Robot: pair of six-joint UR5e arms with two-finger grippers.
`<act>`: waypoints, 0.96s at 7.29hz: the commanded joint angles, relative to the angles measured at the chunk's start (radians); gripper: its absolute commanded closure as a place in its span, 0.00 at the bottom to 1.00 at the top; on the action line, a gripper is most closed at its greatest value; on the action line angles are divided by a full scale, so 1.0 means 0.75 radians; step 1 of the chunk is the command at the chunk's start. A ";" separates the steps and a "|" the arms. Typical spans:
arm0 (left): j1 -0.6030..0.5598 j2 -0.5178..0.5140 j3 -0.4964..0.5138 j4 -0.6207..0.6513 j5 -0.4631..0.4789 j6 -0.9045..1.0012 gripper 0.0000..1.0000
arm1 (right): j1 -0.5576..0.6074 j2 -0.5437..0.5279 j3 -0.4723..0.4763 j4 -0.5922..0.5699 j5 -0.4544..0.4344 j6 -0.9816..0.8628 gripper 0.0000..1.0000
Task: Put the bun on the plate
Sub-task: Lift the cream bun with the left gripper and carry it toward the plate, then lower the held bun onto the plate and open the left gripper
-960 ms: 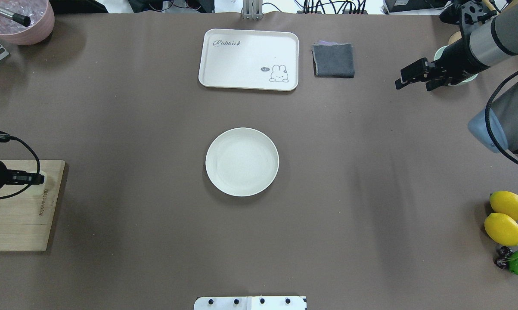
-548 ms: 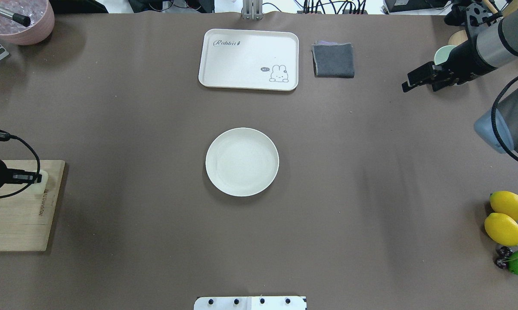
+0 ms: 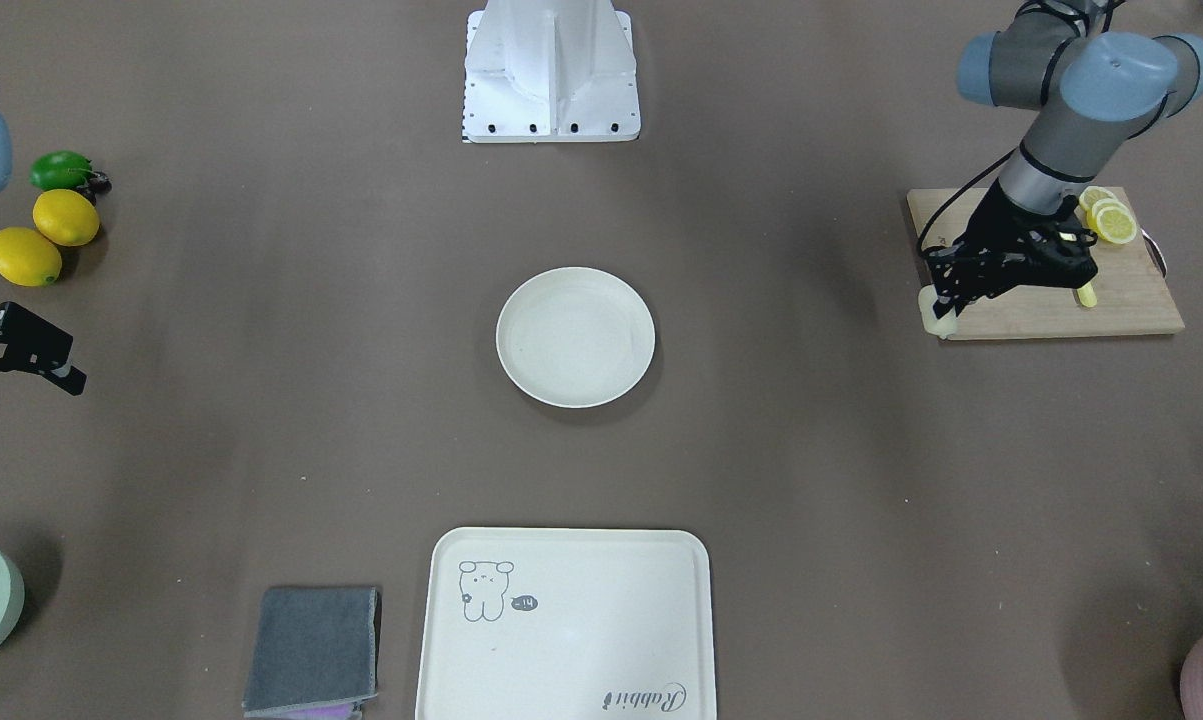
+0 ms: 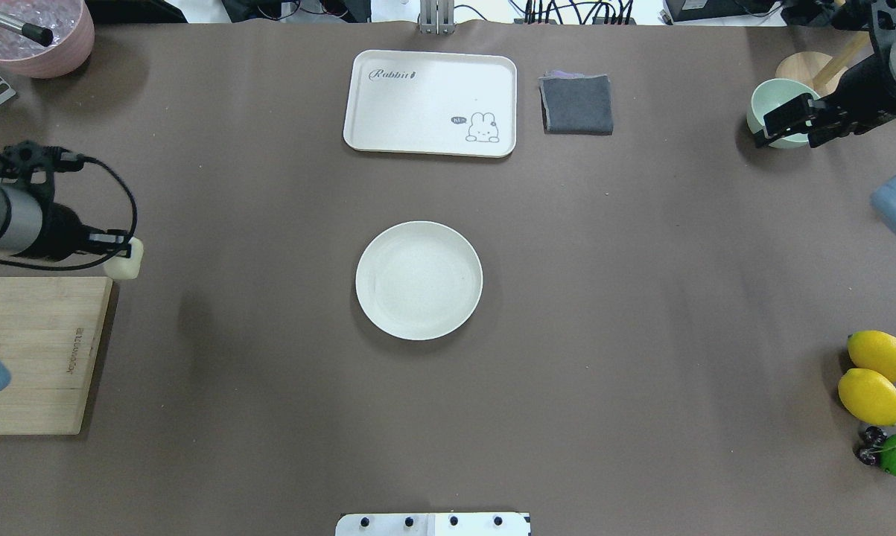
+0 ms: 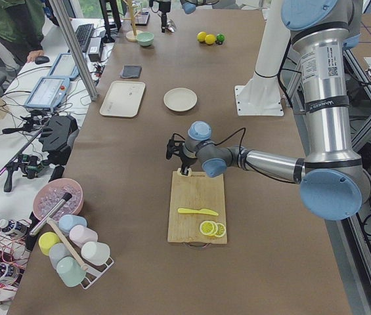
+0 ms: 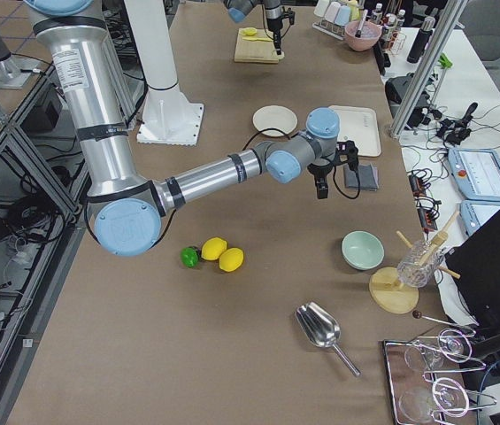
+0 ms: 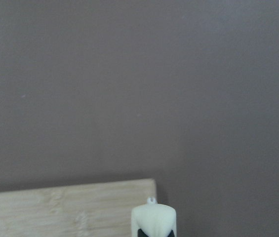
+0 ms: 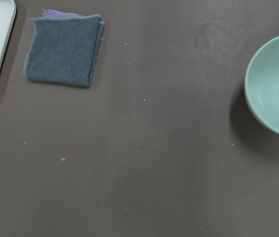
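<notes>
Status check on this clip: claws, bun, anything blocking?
Left claw shut on bun, by the cutting board's corner. Right claw open, empty, near green bowl. Plate bare, nothing between it and bun.

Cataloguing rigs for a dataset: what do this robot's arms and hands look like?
Left arm and right arm: silver-grey tubes, pale blue joint caps, white labels. Left hand and right hand: black, two-fingered; a black cable loops at the left wrist.
</notes>
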State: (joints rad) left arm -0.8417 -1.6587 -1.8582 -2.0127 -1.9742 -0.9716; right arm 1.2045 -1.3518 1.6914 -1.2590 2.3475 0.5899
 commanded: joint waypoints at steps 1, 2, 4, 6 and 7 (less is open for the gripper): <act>0.009 -0.370 -0.020 0.412 0.002 -0.064 0.76 | 0.089 -0.107 0.007 -0.007 0.040 -0.056 0.00; 0.068 -0.475 -0.018 0.478 0.008 -0.184 0.76 | 0.140 -0.140 0.005 -0.009 0.113 -0.087 0.00; 0.287 -0.618 0.011 0.483 0.162 -0.371 0.76 | 0.234 -0.259 -0.013 -0.019 0.120 -0.323 0.00; 0.388 -0.735 0.109 0.481 0.241 -0.461 0.76 | 0.328 -0.274 -0.014 -0.216 0.092 -0.444 0.00; 0.443 -0.792 0.162 0.477 0.322 -0.488 0.76 | 0.367 -0.282 -0.012 -0.282 0.091 -0.560 0.00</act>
State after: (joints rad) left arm -0.5614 -2.1995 -1.7839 -1.6529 -1.7906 -1.3029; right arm 1.4398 -1.5547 1.6823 -1.4003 2.4205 0.2660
